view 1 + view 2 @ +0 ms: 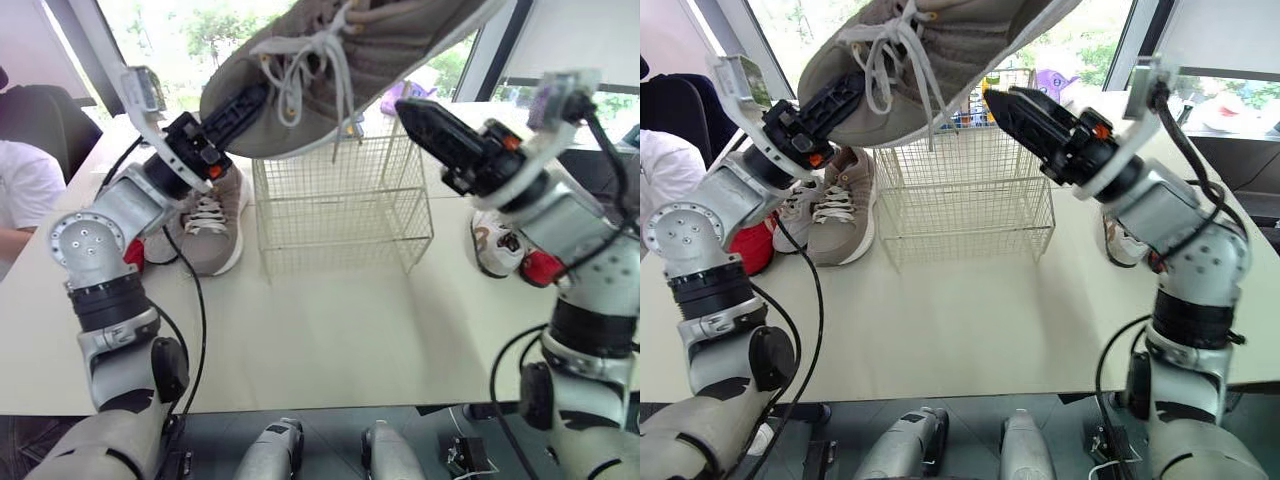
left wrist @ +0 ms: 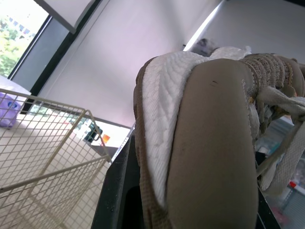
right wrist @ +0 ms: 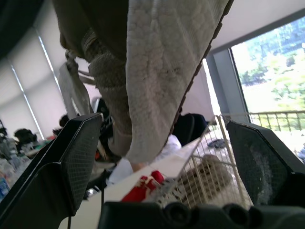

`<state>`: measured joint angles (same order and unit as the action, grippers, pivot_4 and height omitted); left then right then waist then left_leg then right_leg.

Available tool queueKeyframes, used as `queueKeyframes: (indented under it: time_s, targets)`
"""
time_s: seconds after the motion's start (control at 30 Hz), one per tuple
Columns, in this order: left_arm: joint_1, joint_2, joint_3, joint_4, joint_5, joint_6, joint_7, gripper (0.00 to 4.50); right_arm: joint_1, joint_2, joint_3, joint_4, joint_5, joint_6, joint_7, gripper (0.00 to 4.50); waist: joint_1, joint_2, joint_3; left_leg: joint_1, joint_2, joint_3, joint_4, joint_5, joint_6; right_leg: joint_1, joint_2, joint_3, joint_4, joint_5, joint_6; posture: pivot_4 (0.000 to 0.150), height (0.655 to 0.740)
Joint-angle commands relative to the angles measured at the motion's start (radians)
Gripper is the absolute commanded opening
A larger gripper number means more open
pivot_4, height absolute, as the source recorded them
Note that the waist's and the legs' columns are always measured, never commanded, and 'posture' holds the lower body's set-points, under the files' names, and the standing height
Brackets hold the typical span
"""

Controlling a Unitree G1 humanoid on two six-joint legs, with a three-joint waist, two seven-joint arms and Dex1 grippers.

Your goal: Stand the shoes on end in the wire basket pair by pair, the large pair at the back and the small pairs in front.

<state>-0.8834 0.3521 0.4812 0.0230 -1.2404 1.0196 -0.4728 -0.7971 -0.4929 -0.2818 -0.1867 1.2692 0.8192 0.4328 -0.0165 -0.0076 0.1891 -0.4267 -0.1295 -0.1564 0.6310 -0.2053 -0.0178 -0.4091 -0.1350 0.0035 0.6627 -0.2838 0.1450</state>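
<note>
Shoe [image 1: 340, 60]: hanging above basket [image 1: 340, 205], left tool [image 1: 240, 112] clamping one end; right tool [image 1: 1015, 112] gaping wide, likewise above basket. Risk: laces [image 1: 300, 70] snagging basket wire, shoe tipping while descending

Table [image 1: 330, 340]: pale top, carrying it all.
Middle: basket [image 1: 340, 205], standing upright.
Left: grey shoe [image 1: 212, 225], just beside the basket.
Right: white shoe [image 1: 495, 250], near the edge.

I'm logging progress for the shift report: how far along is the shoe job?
Nothing looks done: the wire basket seems empty. In hand: the left gripper holds a large grey shoe raised above it, the right gripper open alongside. Left: a similar grey shoe and a white shoe lie on the table.
</note>
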Motion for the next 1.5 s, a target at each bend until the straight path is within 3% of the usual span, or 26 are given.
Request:
queueKeyframes:
  time_s: [0.03, 0.4, 0.73, 1.0, 1.2, 1.27, 1.37, 1.5]
  targets:
    - [-0.013, -0.009, 0.006, -0.061, -0.048, -0.048, 0.02, 0.67, -0.06, 0.019, 0.011, 0.013, -0.025, -0.04, 0.054, 4.46, 0.002, 0.0, 0.0, 0.0, 0.0, 0.0, 0.0, 0.0, 0.0, 0.0, 0.0, 0.0, 0.0, 0.0, 0.0, 0.15, 0.74]
    - [0.066, -0.022, -0.052, -0.122, -0.031, -0.081, 0.032, 0.67, -0.174, 0.07, -0.016, 0.081, 0.003, -0.056, 0.067, 4.46, -0.003, 0.0, 0.0, 0.0, 0.0, 0.0, 0.0, 0.0, 0.0, 0.0, 0.0, 0.0, 0.0, 0.0, 0.0, 0.15, 0.74]
    - [0.102, 0.0, -0.061, -0.12, -0.043, -0.12, 0.039, 0.67, -0.233, 0.134, -0.107, 0.108, 0.213, -0.054, -0.016, 4.46, -0.002, 0.0, 0.0, 0.0, 0.0, 0.001, -0.001, 0.0, 0.0, -0.001, 0.0, 0.001, 0.0, 0.0, 0.0, 0.15, 0.74]
    - [0.123, 0.012, -0.09, -0.137, -0.062, -0.13, 0.048, 0.67, -0.233, 0.134, -0.072, 0.109, 0.164, -0.08, -0.026, 4.46, -0.002, 0.0, 0.0, 0.0, 0.0, 0.001, -0.001, 0.0, 0.0, -0.001, 0.001, 0.002, 0.0, 0.0, 0.0, 0.15, 0.74]
    - [0.142, 0.029, -0.106, -0.159, -0.072, -0.128, 0.053, 0.67, -0.243, 0.137, -0.049, 0.104, 0.093, -0.091, -0.023, 2.01, -0.003, 0.0, 0.0, 0.0, 0.0, 0.002, -0.002, 0.0, 0.0, -0.003, 0.001, 0.004, 0.0, 0.0, 0.0, 0.15, 0.74]
    - [0.148, 0.037, -0.11, -0.168, -0.075, -0.128, 0.056, 0.67, -0.25, 0.132, -0.037, 0.104, 0.066, -0.09, -0.013, 1.75, -0.004, 0.0, 0.0, 0.0, 0.0, 0.003, -0.002, 0.0, 0.0, -0.003, 0.001, 0.004, 0.001, 0.0, 0.0, 0.15, 0.74]
    - [0.154, 0.051, -0.113, -0.179, -0.083, -0.125, 0.063, 0.67, -0.263, 0.116, -0.021, 0.107, 0.032, -0.078, 0.011, 1.75, -0.003, 0.0, 0.0, 0.0, 0.001, 0.005, -0.002, 0.0, 0.0, -0.004, 0.001, 0.006, 0.001, 0.0, 0.0, 0.15, 0.74]
    - [0.173, 0.114, -0.121, -0.196, -0.075, -0.103, 0.048, 2.63, -0.306, 0.05, 0.021, 0.144, -0.067, -0.069, 0.102, 1.75, -0.003, 0.0, 0.0, 0.0, 0.001, 0.007, -0.002, 0.0, 0.0, -0.004, 0.001, 0.008, 0.001, 0.0, 0.0, 0.15, 0.74]
